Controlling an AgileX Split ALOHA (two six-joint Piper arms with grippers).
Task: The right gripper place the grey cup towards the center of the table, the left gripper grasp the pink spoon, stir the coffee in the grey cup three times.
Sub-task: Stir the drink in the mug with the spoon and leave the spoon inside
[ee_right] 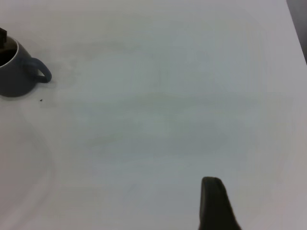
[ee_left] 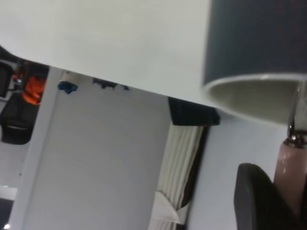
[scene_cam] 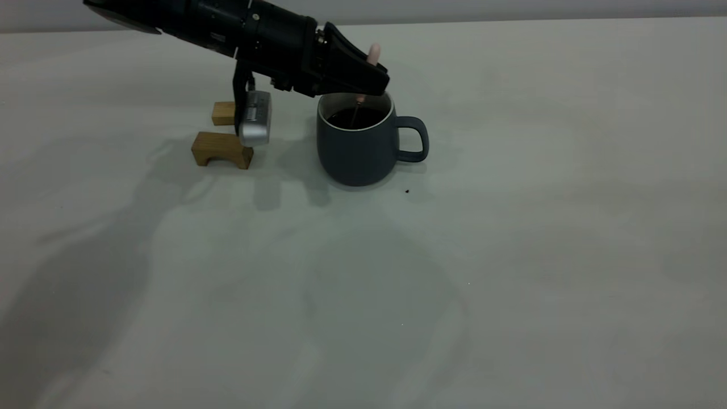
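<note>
Holding the pink spoon [scene_cam: 373, 54], the left gripper [scene_cam: 372, 85] hangs right over the grey cup [scene_cam: 359, 149]. Its black fingers are closed tight on the pink handle, and the thin metal neck goes straight down from them into the dark coffee [scene_cam: 356, 117]. The top of the handle pokes up behind the fingers.

All around the cup the table [scene_cam: 511, 255] is bare and wide. The big open side is away from the gripper's arm, past the cup's handle, and toward the front too. A tiny dark speck [scene_cam: 407, 191] lies on the table just beside the cup, under the cup's handle. On the arm's side, below the silver camera box [scene_cam: 255, 118], stand two wooden blocks [scene_cam: 222, 149], near the cup but not touching it. The far edge of the table runs behind the gripper.

From the left wrist the cup [ee_left: 259, 43] looks very close. Its pale rim and white inside show, and the spoon [ee_left: 291, 167] handle meets its metal neck right at the rim. One black finger [ee_left: 256, 199] sits beside the handle. This view also shows the table's edge and the room past it.

From the right wrist the cup [ee_right: 17, 72] is small and far off, with lots of bare table [ee_right: 168, 96] between. Only one dark finger of the right gripper [ee_right: 216, 203] shows there, so I cannot tell how it stands. It is well apart from the cup.
</note>
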